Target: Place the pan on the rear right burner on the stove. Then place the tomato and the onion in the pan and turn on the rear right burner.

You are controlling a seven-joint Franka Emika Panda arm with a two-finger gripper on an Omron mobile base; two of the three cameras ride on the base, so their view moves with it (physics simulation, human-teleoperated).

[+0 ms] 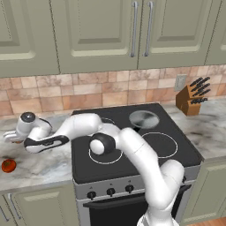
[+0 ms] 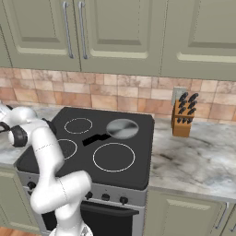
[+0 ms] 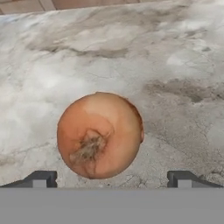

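Note:
The pale brownish onion (image 3: 99, 134) lies on the marble counter, close below my open gripper (image 3: 112, 179); a dark fingertip (image 3: 40, 178) stands on each side of it, clear of its skin. In the left base view the gripper (image 1: 11, 137) hangs over the counter left of the stove (image 1: 132, 154). The red tomato (image 1: 8, 165) rests on that counter nearer the front edge. The grey pan (image 1: 144, 119) sits at the stove's rear right and covers the rear right burner; its black handle (image 2: 97, 138) points toward the stove's middle.
A wooden knife block (image 1: 192, 98) stands on the right counter by the tiled wall. Black knobs (image 1: 110, 191) line the stove's steel front. Cabinets hang above. My arm stretches across the stove's left rings.

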